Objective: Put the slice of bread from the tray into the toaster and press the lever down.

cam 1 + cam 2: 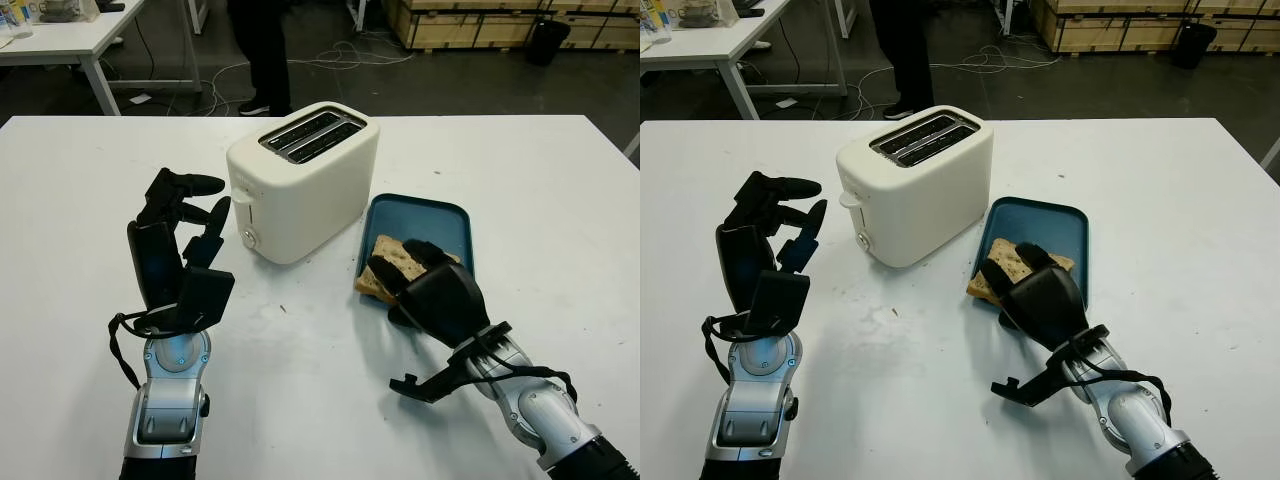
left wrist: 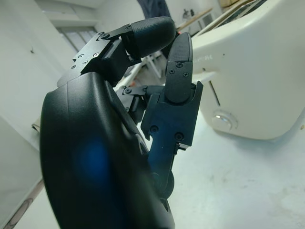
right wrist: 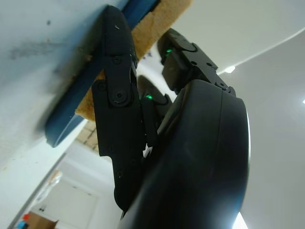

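no legible writing on the toaster (image 1: 300, 190). one toaster with two slots, one blue tray (image 1: 440, 222), both on the counter (image 1: 560, 200). bread (image 1: 385, 262) overhangs the tray's near edge; right hand (image 1: 425, 280) fingers closing on it. left hand (image 1: 175, 245) nearly closed beside the toaster.

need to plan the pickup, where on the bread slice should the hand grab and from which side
Grip the bread slice by its near-left corner, which juts out over the rim of the blue tray on the side facing the toaster. That overhang lets a finger slide underneath while others press on top. The right hand already sits there. The left hand is nearly closed beside the toaster.
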{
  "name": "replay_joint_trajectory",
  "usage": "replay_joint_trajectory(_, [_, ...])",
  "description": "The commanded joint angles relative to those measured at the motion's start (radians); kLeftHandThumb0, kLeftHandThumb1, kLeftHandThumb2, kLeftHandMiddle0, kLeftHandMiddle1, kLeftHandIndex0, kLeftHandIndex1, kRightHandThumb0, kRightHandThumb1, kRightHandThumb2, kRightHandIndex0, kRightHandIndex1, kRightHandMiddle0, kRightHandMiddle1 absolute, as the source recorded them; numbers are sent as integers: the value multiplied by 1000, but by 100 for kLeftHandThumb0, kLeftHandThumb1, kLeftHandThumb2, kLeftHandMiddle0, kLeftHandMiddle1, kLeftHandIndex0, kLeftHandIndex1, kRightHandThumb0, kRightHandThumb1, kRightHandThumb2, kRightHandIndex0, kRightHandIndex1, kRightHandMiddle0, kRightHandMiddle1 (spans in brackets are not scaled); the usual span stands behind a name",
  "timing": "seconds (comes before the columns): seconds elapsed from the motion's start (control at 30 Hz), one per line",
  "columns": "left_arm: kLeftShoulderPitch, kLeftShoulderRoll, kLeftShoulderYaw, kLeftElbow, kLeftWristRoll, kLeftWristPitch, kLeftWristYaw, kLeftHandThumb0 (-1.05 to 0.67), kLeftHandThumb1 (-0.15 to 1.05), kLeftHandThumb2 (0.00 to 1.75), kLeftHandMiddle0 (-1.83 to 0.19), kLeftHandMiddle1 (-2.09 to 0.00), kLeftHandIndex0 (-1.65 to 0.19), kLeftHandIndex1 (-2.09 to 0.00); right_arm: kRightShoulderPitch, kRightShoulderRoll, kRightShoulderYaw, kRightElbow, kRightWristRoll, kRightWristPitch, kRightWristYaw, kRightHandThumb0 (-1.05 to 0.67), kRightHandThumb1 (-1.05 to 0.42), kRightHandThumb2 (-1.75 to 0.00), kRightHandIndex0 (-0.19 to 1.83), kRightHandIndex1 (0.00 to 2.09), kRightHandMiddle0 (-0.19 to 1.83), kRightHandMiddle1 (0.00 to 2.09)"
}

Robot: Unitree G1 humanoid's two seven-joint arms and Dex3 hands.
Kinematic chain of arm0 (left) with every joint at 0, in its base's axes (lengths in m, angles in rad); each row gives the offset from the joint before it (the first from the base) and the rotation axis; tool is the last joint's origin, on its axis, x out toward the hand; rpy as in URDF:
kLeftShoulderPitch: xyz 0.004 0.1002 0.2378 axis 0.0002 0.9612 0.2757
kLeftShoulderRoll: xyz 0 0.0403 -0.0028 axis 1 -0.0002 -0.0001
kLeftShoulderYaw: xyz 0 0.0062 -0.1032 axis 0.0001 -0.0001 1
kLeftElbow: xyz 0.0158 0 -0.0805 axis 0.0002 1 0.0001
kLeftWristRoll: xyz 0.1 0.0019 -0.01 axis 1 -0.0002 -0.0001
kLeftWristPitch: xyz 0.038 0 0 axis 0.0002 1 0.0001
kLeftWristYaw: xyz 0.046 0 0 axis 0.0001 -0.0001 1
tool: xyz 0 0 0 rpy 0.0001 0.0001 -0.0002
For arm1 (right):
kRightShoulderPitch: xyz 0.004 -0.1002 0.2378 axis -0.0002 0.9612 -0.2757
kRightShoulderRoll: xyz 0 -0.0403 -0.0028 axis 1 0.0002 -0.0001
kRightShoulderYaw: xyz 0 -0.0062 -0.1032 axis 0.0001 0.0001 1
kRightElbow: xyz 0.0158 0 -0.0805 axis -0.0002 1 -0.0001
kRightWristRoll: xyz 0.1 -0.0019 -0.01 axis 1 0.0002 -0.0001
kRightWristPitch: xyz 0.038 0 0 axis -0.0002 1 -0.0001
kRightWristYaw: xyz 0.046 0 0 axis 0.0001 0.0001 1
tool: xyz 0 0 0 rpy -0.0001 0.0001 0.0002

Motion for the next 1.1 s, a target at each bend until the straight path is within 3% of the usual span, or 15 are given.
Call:
replay_joint_trajectory(0.0, [7,-3,-2,-17,14,-7,3,-41,92,22,-51,-172,-53,-121,31,-9,14,-7,6,0,36,-52,-92,-27,56,168,69,87])
replay_joint_trajectory(0.17, [7,-3,-1,-15,12,-9,4,-40,92,21,-52,-172,-54,-121,47,-19,15,-72,-27,25,129,-51,-92,-42,73,174,58,132])
replay_joint_trajectory(0.2, [7,-4,0,-15,12,-7,5,-41,92,21,-52,-172,-54,-121,51,-22,15,-90,-34,27,149,-51,-92,-46,80,174,54,149])
replay_joint_trajectory(0.27, [7,-4,1,-16,13,-4,6,-41,92,20,-52,-172,-54,-120,60,-29,9,-126,-29,21,183,-49,-92,-49,88,175,53,160])
replay_joint_trajectory(0.43, [6,-4,0,-12,8,-15,4,-40,92,20,-51,-171,-54,-119,83,-50,-14,-188,-16,-1,179,-45,-92,-55,93,175,57,161])
replay_joint_trajectory(0.5, [6,-5,-2,-9,7,-17,5,-40,92,20,-51,-170,-55,-119,95,-57,-35,-174,15,-36,42,-44,-92,-44,90,175,56,170])
replay_joint_trajectory(0.67, [8,0,-7,-8,18,-16,4,-41,92,21,-51,-169,-54,-119,81,-75,-87,-141,107,-133,-156,-43,-92,-40,83,175,51,174])
replay_joint_trajectory(0.9, [2,1,-8,2,18,-26,4,-41,92,21,-52,-170,-55,-118,6,-100,-194,-104,312,-285,-213,-37,-92,-36,80,175,51,175])
replay_joint_trajectory(1.07, [0,-1,-10,0,21,-21,5,-41,92,22,-52,-169,-55,-118,-98,-91,-270,-16,512,-354,-150,-40,-92,-35,78,175,47,175])
